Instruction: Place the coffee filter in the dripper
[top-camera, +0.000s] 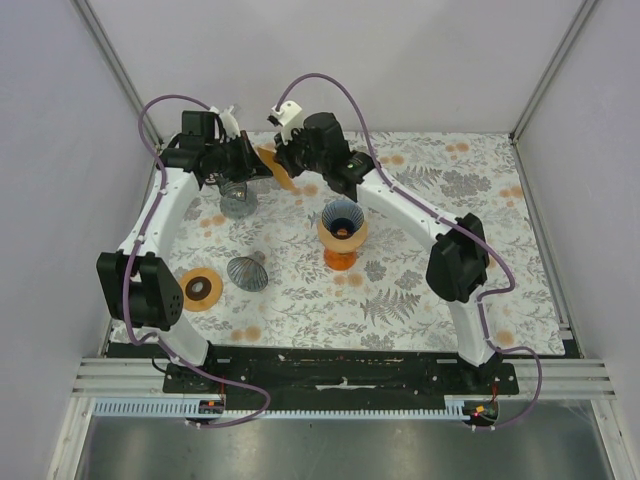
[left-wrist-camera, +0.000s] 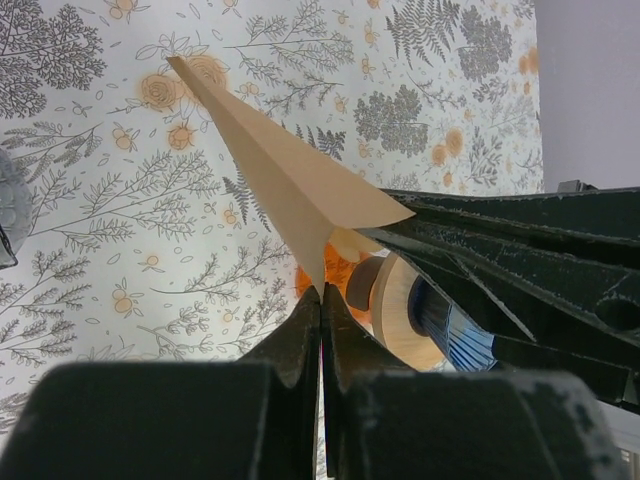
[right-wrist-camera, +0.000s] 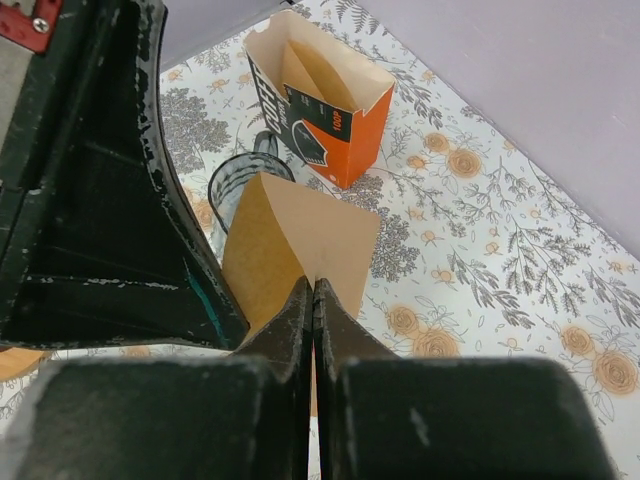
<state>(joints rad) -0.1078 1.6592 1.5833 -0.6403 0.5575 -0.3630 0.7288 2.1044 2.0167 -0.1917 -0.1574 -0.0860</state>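
1. The coffee filter (top-camera: 276, 168), a flattened brown paper cone, is held in the air over the far left part of the table, between the two wrists. It is not in the dripper.
2. The filter is pinched by the left gripper (left-wrist-camera: 320, 300). Its fingers are pressed together on the paper's near corner, and the filter fans away from them to a sharp point.
3. The filter is also gripped by the right gripper (right-wrist-camera: 313, 300), whose jaws are closed tight on the paper's near edge, with no gap seen between them.
4. The dripper (top-camera: 342, 235), orange with a dark blue inside, is set upright near the middle of the table. It is apart from the filter, to its right and nearer the arm bases in the overhead view.
5. A glass vessel (top-camera: 238, 199) is seen just beneath the left wrist in the overhead view. In the right wrist view it is partly hidden behind the filter.
6. An open orange filter box (right-wrist-camera: 322, 100) is stood upright beyond the glass vessel, with more brown filters seen inside.
7. A clear plastic cone (top-camera: 247, 272) and an orange ring (top-camera: 201, 289) are laid side by side at the near left of the floral tablecloth (top-camera: 400, 310), well apart from the dripper.
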